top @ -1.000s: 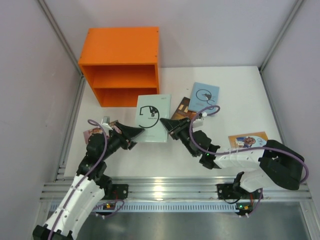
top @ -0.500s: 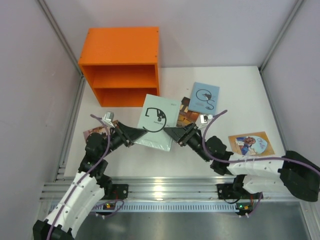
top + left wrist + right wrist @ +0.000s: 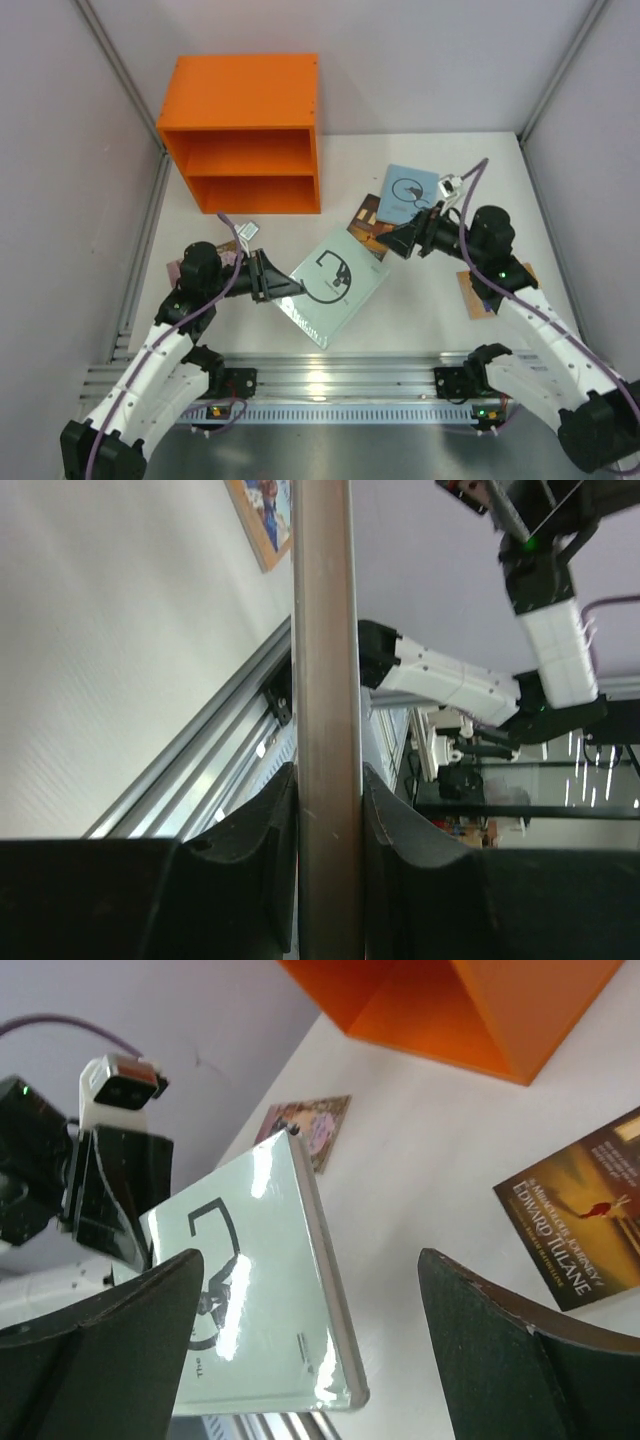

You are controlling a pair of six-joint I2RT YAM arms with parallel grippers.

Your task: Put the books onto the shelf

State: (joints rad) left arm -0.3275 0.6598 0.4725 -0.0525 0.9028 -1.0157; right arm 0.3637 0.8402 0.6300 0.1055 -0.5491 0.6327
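Gleaming pale book [image 3: 322,305], black ring logo [image 3: 338,281]

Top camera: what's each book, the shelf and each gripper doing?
left gripper: shut on ring-logo book
right gripper: open, empty
ring-logo book: held, tilted
pale blue book: lying flat
dark brown book: flat, partly under pale blue book
pinkish book: lying flat
orange book: flat, partly hidden
shelf: both compartments empty

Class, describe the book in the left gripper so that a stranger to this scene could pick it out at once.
Start at the orange shelf at the far left. In front of it, toward the near edge, a pale blue-white book with a black ring logo is clamped at its edge in the left gripper. A similar but bluer book lies flat farther right.
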